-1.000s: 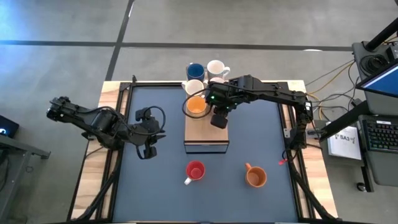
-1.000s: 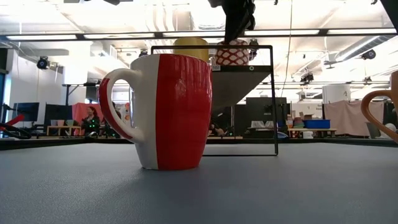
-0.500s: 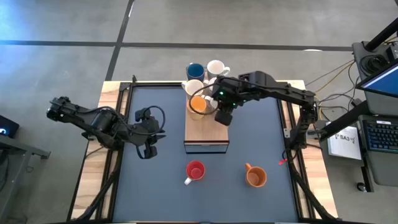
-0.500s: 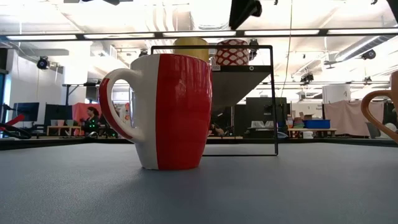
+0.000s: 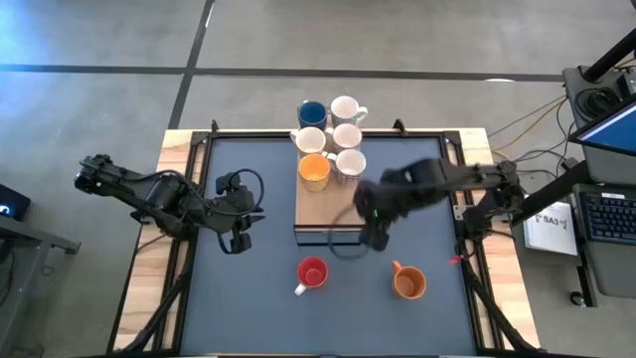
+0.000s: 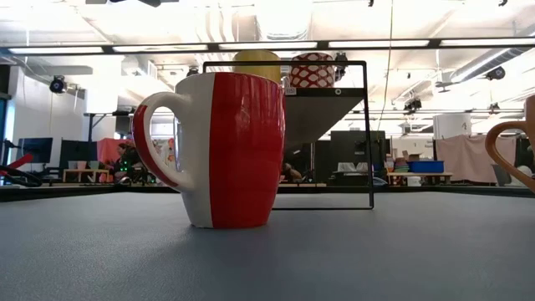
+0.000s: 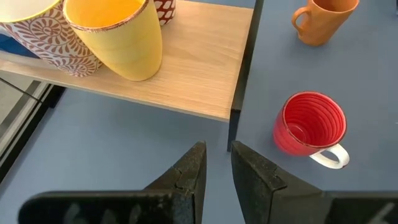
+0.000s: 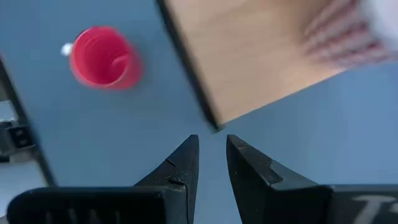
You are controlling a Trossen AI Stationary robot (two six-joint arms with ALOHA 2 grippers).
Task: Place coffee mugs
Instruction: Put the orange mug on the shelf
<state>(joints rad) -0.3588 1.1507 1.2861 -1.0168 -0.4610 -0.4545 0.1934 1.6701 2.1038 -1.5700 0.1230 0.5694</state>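
Red mug (image 5: 312,272) stands upright, handle toward the table's near edge, beyond the right gripper (image 8: 211,163), whose jaws hang slightly apart, empty; board (image 5: 323,204) alongside.

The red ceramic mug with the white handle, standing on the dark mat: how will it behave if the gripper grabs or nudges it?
The red ceramic mug looks rigid and glazed, so it probably won't flex and may slip in a light pinch. It stands upright on a base narrower than its belly in the low view, so a high push might tip it. Tipped over, it would probably roll until its handle stops it.

The text "SA3" can be read on the white box here.
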